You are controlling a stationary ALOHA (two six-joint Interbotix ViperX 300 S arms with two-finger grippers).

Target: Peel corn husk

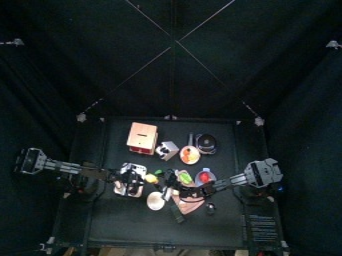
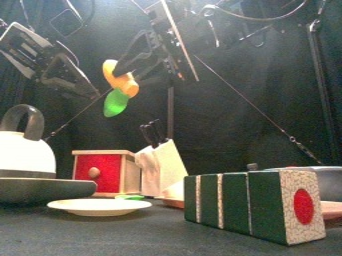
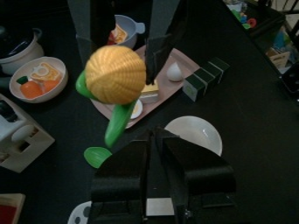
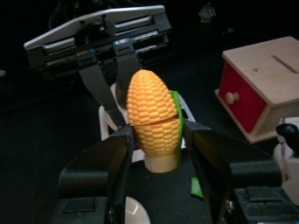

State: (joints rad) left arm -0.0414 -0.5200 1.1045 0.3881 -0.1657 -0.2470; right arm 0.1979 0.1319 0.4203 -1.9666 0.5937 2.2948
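Observation:
The corn [image 4: 156, 109], yellow and bare on the side I see, stands upright between my right gripper's [image 4: 163, 162] jaws, which are shut on its base. A green husk [image 4: 177, 107] strip clings to its far side. In the left wrist view the corn [image 3: 114, 73] shows end-on, with the husk [image 3: 114, 129] hanging from it just beyond my left gripper [image 3: 160, 156]. The left gripper [image 4: 117, 92] reaches in at the cob's upper part, and the cob hides its fingertips. In the front view the corn [image 2: 116, 80] hangs high over the table.
Below lie a white plate [image 3: 194, 133], a pink board [image 3: 160, 98] with an egg [image 3: 176, 72], a bowl of food [image 3: 41, 79] and dark blocks [image 3: 205, 77]. A kettle [image 2: 24, 145] and a striped block [image 2: 261, 205] stand near the front edge, a red-and-white box farther back.

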